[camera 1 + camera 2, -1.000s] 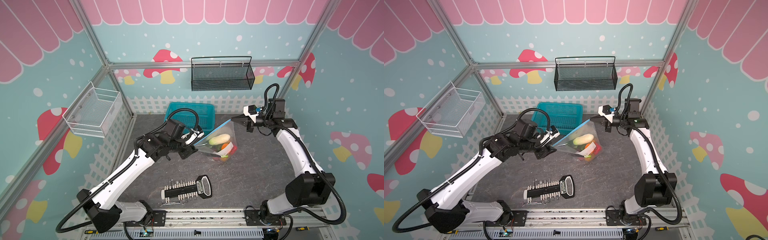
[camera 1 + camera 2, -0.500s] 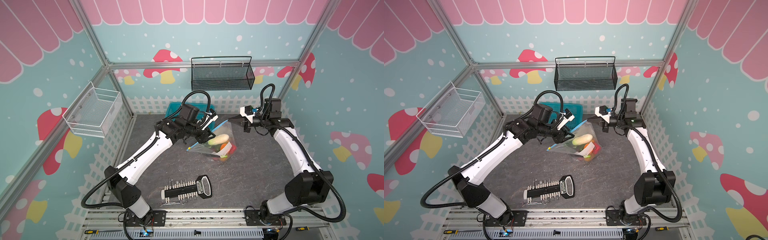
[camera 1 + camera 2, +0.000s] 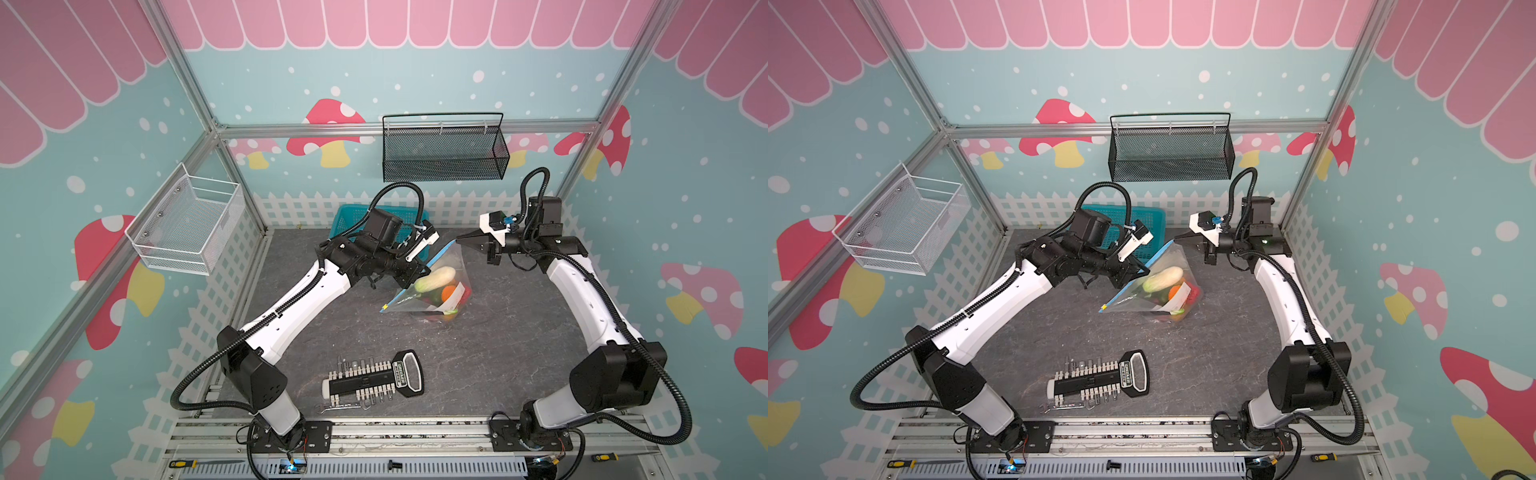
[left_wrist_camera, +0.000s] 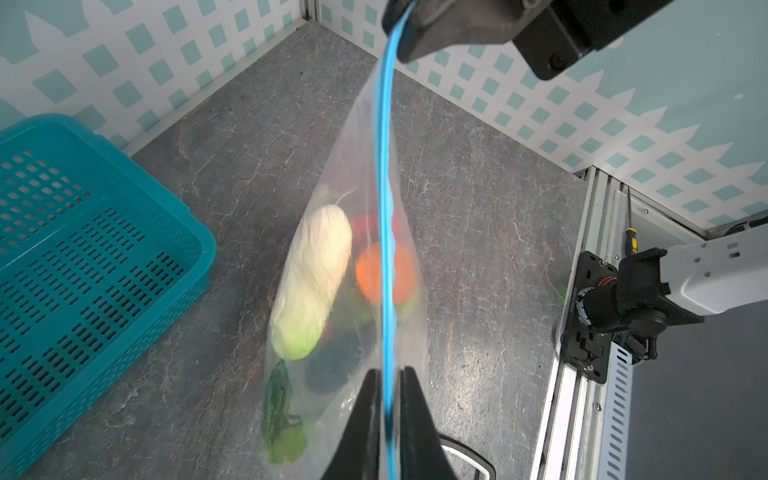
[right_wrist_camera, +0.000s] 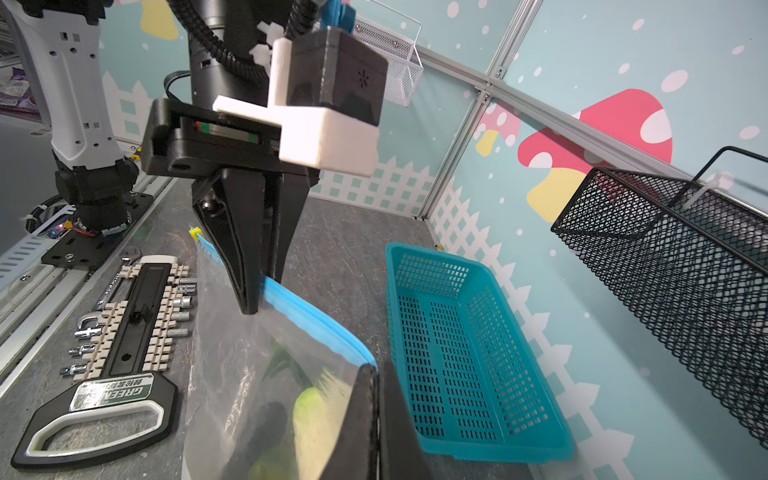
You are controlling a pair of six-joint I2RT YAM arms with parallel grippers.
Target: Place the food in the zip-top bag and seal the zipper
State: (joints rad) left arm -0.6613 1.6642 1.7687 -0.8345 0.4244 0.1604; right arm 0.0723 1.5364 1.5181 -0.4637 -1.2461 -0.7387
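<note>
The zip-top bag [image 3: 438, 291] hangs slanted between the two arms over the grey table [image 3: 498, 332]. Its loaded bottom appears to sit on the surface, and the food [image 4: 311, 282] is all inside. The zipper [image 4: 384, 208] runs taut from the right gripper [image 5: 376, 372], pinched shut on the raised corner, down to the left gripper [image 4: 388, 395], whose jaws are closed on the strip partway along.

To seal well, I judge the left should slide toward the yellow tab [image 5: 193, 233] with a light, even squeeze while the right holds firm (slack would let the track buckle).

The left wrist view shows the strip as one straight line between the grippers. Of the two wrist views, only the right shows the tab end beyond the left jaws; both show the teal basket [image 5: 436, 254] nearby.
</note>
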